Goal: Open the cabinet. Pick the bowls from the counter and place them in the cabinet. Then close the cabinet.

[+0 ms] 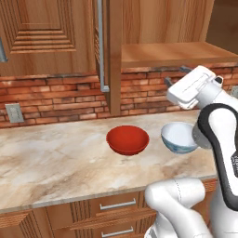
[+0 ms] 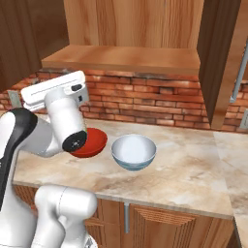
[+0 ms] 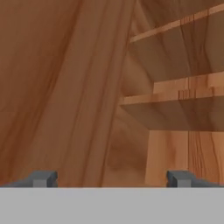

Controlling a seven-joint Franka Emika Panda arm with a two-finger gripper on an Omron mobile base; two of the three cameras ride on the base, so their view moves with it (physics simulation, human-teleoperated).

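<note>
The cabinet's left door [image 1: 42,32] and right door [image 1: 114,56] both stand swung out, with silver bar handles. Between them the bare cabinet floor [image 1: 172,52] shows, with inner shelves [image 3: 175,105] in the hand view. My gripper [image 1: 177,75] hovers just below the cabinet's front edge, open, with nothing between its fingertips [image 3: 43,178]. On the counter [image 1: 56,158] the red bowl [image 1: 128,139] sits left of the white-blue bowl [image 1: 179,137], both upright and below the gripper. From the right, the red bowl [image 2: 94,140] is half hidden behind my arm, and the white-blue bowl [image 2: 134,151] is in full sight.
A brick backsplash [image 1: 60,97] with a wall outlet [image 1: 14,112] runs behind the counter. Wooden drawers [image 1: 116,204] with short horizontal handles sit under its front edge. The open doors jut out over the counter.
</note>
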